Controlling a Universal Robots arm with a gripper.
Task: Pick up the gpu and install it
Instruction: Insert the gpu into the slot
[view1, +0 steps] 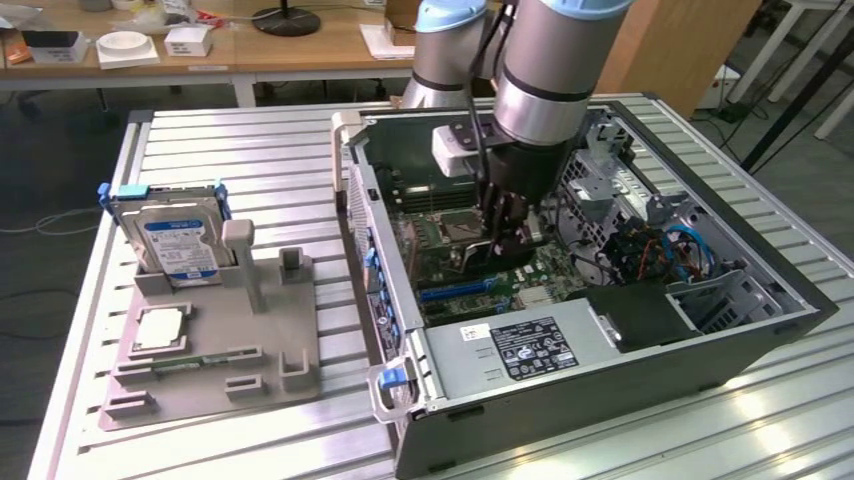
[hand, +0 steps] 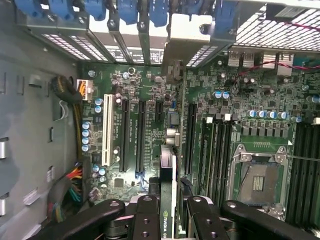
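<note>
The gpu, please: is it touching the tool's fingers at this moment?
Touching. The wrist view shows the gpu edge-on, clamped on both sides between the fingers of the tool, over the motherboard.

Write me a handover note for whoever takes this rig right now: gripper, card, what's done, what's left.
Gripper: shut on the graphics card, down inside the open computer case.
Graphics card: held edge-on over the motherboard, between its long black slots.
Done: graphics card picked up and brought into the case.
Left: seating it; no slot visibly holds it yet.
Elsewhere: hard drive stands in the grey holder, on the exterior view's left, outside the case.
</note>
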